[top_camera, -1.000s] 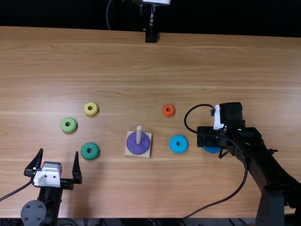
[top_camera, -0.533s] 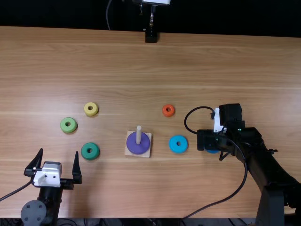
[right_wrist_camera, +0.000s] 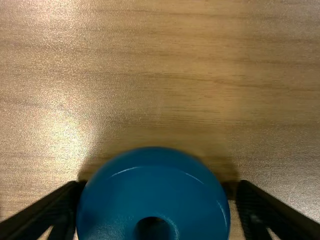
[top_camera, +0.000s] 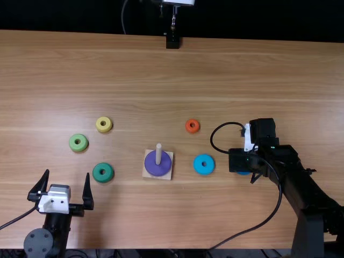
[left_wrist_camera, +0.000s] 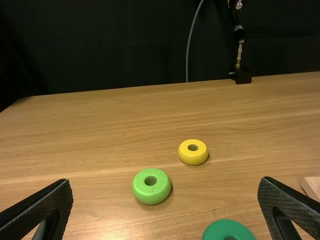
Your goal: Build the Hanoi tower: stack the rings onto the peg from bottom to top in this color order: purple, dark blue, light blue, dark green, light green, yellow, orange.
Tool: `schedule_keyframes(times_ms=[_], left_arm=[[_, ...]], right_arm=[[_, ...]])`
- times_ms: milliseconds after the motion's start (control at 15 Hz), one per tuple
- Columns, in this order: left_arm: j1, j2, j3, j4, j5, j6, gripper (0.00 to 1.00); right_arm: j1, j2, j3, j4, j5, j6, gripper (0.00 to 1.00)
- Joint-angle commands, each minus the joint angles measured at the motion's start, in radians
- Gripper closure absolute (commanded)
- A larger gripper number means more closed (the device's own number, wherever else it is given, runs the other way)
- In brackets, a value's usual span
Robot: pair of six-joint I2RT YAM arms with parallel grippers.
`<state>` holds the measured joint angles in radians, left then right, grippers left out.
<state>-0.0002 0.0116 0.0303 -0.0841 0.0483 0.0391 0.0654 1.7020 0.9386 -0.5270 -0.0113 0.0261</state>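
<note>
At the table's near left, my left gripper (top_camera: 67, 173) stands open; in the left wrist view the gripper (left_wrist_camera: 165, 181) has nothing between its fingers. My right gripper (top_camera: 241, 167) is low over the dark blue ring (top_camera: 243, 173), hiding most of it. From the right wrist, the gripper (right_wrist_camera: 160, 186) is closing on the dark blue ring (right_wrist_camera: 155, 187), a finger at each side. The purple ring (top_camera: 157, 163) lies around the peg (top_camera: 158, 154) on its wooden base. Loose rings are light blue (top_camera: 203, 164), dark green (top_camera: 103, 172), light green (top_camera: 78, 142), yellow (top_camera: 104, 124) and orange (top_camera: 192, 126).
The right arm (top_camera: 312, 196) crosses the table's near right part, its black cable (top_camera: 262, 222) looping over the wood. A black stand (top_camera: 172, 41) is at the table's far edge (top_camera: 242, 39).
The right gripper has shifted slightly, its left side drawing in to the right, and less of the dark blue ring shows beneath it. The left arm has stayed still.
</note>
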Motion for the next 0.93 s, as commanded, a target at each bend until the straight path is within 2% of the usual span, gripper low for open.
schedule_keyframes(times_ms=[0, 67, 133, 333, 600, 733, 867], left_arm=[[-0.007, -0.012, -0.03, -0.002, -0.006, 0.0, 0.0], [-0.007, -0.012, -0.03, -0.002, -0.006, 0.0, 0.0], [-0.007, -0.012, -0.03, -0.002, -0.006, 0.0, 0.0], [-0.007, -0.012, -0.03, -0.002, -0.006, 0.0, 0.0], [-0.007, -0.012, -0.03, -0.002, -0.006, 0.0, 0.0], [-0.007, -0.012, -0.03, -0.002, -0.006, 0.0, 0.0], [-0.007, -0.012, -0.03, -0.002, -0.006, 0.0, 0.0]], right_arm=[[0.001, 0.027, 0.008, -0.004, -0.013, 0.001, 0.92], [-0.001, 0.027, 0.008, -0.004, -0.013, 0.001, 1.0], [-0.003, 0.027, 0.009, -0.004, -0.015, 0.009, 1.0], [0.001, 0.025, 0.026, -0.032, -0.013, 0.005, 1.0], [0.008, 0.019, 0.216, -0.347, -0.015, 0.007, 1.0], [0.014, 0.018, 0.322, -0.44, -0.016, 0.009, 1.0], [0.059, 0.016, 0.414, -0.498, -0.018, 0.007, 1.0]])
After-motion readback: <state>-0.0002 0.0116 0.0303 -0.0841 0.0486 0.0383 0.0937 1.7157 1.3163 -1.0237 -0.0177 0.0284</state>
